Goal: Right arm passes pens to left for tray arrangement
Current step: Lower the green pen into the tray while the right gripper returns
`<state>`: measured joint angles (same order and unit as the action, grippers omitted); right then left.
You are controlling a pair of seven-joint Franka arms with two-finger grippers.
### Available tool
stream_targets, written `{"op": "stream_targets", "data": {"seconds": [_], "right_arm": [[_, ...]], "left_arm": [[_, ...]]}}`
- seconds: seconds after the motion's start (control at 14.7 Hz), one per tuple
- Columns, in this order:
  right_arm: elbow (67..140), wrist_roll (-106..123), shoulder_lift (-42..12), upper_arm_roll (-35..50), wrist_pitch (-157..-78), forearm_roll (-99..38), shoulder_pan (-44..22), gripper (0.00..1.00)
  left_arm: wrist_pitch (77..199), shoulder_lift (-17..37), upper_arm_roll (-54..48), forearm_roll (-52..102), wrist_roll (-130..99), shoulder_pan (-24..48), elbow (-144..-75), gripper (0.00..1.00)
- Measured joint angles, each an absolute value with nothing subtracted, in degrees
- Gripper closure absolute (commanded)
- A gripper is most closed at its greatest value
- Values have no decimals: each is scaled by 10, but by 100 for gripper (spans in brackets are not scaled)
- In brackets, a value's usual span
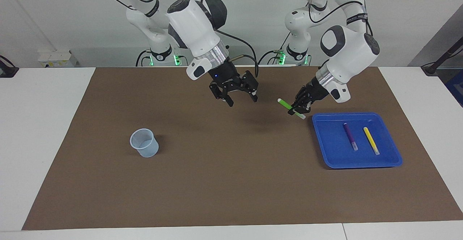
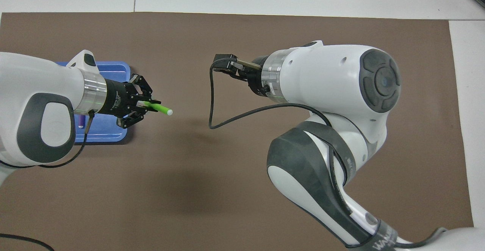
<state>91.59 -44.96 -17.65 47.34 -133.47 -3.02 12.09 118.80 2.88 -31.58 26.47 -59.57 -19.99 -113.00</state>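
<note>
While the green pen (image 1: 290, 108) is pinched in the left hand (image 1: 298, 109) over the brown mat (image 1: 217, 182) beside the blue tray (image 1: 325, 149) | right hand (image 1: 238, 97) is spread, empty, over mid-worktop | purple pen (image 1: 349, 136) and yellow pen (image 1: 371, 140) are lying in the tray

- Left gripper (image 1: 297, 106) hangs low in the air, wrist angled downward, fingers clamped (something pinched between them).
- Right gripper (image 1: 237, 97) hangs apart from it, wrist angled down, fingers spread wide.
</note>
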Motion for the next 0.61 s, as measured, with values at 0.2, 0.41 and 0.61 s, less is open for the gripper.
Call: {"op": "stream_targets", "data": {"seconds": [0.2,0.41,0.61], "right_arm": [[915,-357,-156,473,-1260,-30,154,0],[913,-268,-127,472,-1179,-30,196,0],[913,-215,-97,471,-1109,-30,222,0]], "left_arm": [[1175,23,-314,223,-436,-245,-1138,100],[1176,18,-313,187,-289,-264,-1148,100],[1177,16,-313,128,-146,-280,-1152,100]]}}
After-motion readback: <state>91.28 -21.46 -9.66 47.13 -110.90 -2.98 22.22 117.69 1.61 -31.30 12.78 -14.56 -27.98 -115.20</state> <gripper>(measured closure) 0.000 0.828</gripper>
